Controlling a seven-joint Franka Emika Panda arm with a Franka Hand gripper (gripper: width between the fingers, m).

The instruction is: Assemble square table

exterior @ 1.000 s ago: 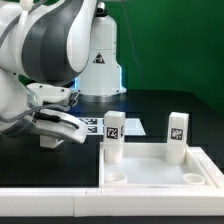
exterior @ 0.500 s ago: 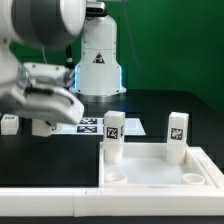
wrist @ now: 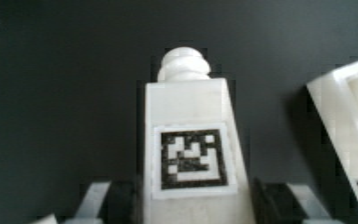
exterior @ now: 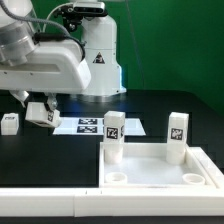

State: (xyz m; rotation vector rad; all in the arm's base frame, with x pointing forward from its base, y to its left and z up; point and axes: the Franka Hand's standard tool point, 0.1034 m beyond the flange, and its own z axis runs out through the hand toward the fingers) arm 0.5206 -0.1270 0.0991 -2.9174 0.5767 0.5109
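Two legs [exterior: 112, 136] stand in the square top [exterior: 160, 172] at the exterior view's lower right; at middle left, well apart, the jaws grasp a tilted third leg [exterior: 41, 113]. Wrist view: its long axis runs straight out from the jaws, peg tip [wrist: 188, 65] leading.

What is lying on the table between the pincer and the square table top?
In the exterior view, the marker board lies between the pincer, which grips a leg, and the table top.
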